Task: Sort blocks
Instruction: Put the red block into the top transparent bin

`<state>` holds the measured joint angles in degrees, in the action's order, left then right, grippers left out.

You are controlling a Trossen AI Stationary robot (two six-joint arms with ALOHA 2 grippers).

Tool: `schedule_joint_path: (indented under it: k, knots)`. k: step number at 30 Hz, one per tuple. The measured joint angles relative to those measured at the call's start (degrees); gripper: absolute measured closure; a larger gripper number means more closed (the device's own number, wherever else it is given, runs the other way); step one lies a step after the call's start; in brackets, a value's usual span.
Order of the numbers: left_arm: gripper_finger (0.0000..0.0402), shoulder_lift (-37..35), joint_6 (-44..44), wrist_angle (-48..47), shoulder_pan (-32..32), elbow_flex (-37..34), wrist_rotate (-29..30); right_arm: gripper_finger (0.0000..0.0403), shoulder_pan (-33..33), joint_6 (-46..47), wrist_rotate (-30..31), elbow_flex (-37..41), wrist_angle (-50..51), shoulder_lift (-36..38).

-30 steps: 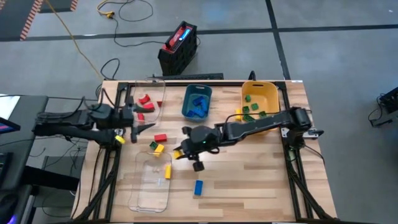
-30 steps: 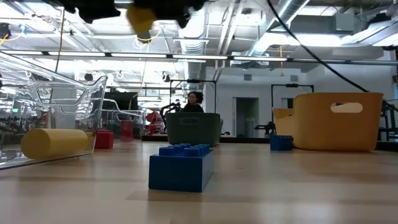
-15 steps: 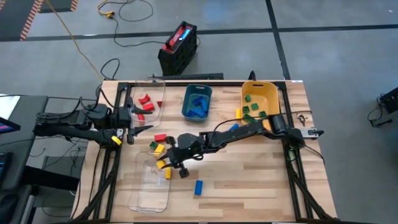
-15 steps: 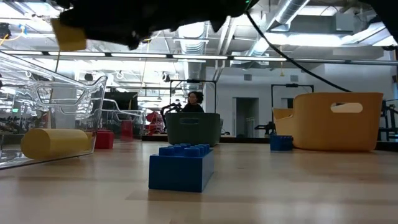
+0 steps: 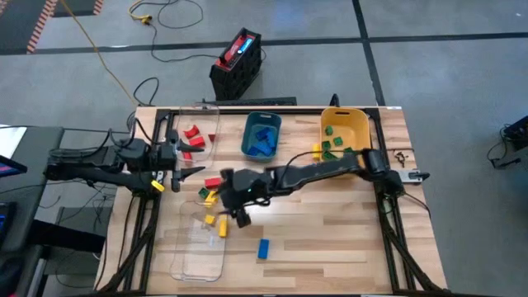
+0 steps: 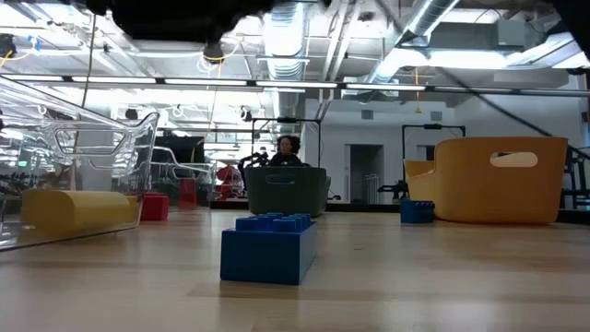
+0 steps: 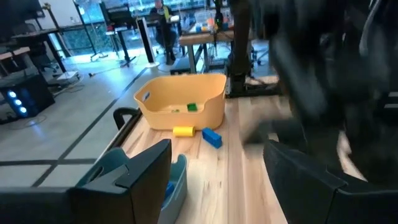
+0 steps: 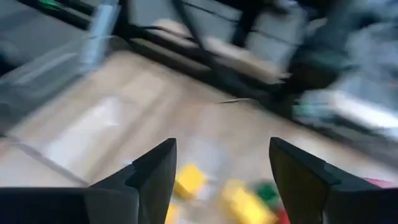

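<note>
wooden table (image 5: 330,231) | no legible writing | right gripper (image 5: 233,208) spread, empty | left gripper (image 5: 191,172) spread

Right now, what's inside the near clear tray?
The near clear tray holds two yellow blocks at its far end: one long, one smaller. The right gripper, open, hangs beside that end; its body hides the tray's far corner.

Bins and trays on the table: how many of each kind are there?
Teal bin: 1
Yellow bin: 1
Clear trays: 2 (far tray, near tray)
Total: 4
</note>
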<state>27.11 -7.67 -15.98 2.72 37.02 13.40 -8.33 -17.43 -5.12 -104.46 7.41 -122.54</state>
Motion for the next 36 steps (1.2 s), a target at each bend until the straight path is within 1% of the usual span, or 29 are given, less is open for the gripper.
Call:
schedule_joint_path:
  k: [1,2,5,8,10,11,13,16,17,19,21,23,26,28,30,32,34,36]
  knots:
    - [0.0153,0.06,-0.23,0.46,0.00,-0.30,0.20,0.0142,0.34,-1.36,2.62,-0.14,1.74,1.64]
    - [0.0153,0.25,-0.52,1.43,0.00,-0.68,0.31,0.0142,0.86,-2.32,3.78,-0.18,3.96,3.04]
    - [0.0153,0.91,-1.03,4.55,0.00,-1.47,0.39,0.0150,4.07,0.18,2.22,-0.20,8.30,5.57]
    - [0.0153,2.01,-0.26,5.34,0.00,-1.62,0.79,0.0159,6.59,2.38,0.70,-0.13,12.64,5.78]
    - [0.0153,3.14,1.36,4.87,0.00,-1.62,3.21,0.0166,6.47,2.49,1.51,-0.03,16.46,5.73]
    - [0.0153,3.86,2.40,4.33,0.00,-1.62,5.34,0.0170,5.82,2.60,2.19,-0.03,18.40,5.73]
    - [0.0153,5.90,3.53,1.81,0.00,-1.62,10.41,0.0178,4.37,2.68,4.86,0.01,24.51,6.65]
    - [0.0158,10.10,3.95,-0.73,-0.01,-1.62,16.79,0.0191,2.31,4.24,11.25,0.09,32.27,9.95]
    - [0.0160,11.70,3.93,-1.27,-0.03,-1.47,17.57,0.0195,1.67,5.14,13.82,0.50,34.51,11.70]
    - [0.0164,14.80,3.90,-1.94,-0.04,-0.61,17.90,0.0204,0.57,6.97,18.44,3.44,34.84,15.95]
    - [0.0168,17.81,4.29,-2.92,0.07,0.68,17.47,0.0211,-0.90,9.01,21.80,9.77,32.32,20.20]
    - [0.0171,20.46,5.15,-4.88,0.07,2.14,16.07,0.0218,-2.33,10.88,23.62,18.76,26.55,24.62]
    - [0.0172,24.26,5.83,-6.64,0.06,3.99,13.91,0.0225,-4.04,13.21,25.96,33.80,14.93,31.73]
    - [0.0173,26.36,6.62,-7.01,-0.09,5.09,13.84,0.0228,-4.77,14.41,28.85,42.56,5.56,35.76]
    - [0.0173,29.15,6.86,-6.98,-1.07,6.78,13.84,0.0229,-5.28,15.27,30.07,49.96,-2.50,37.87]
    - [0.0173,32.65,6.08,-9.79,-2.55,9.40,12.58,0.0229,-5.98,15.98,30.08,55.64,-10.26,38.51]
    - [0.0173,36.99,6.01,-16.39,-4.63,13.10,8.02,0.0229,-6.52,16.84,30.07,59.87,-17.62,38.61]
    - [0.0173,41.56,6.74,-24.57,-6.76,17.23,1.27,0.0230,-6.90,17.68,30.08,62.55,-23.83,37.90]
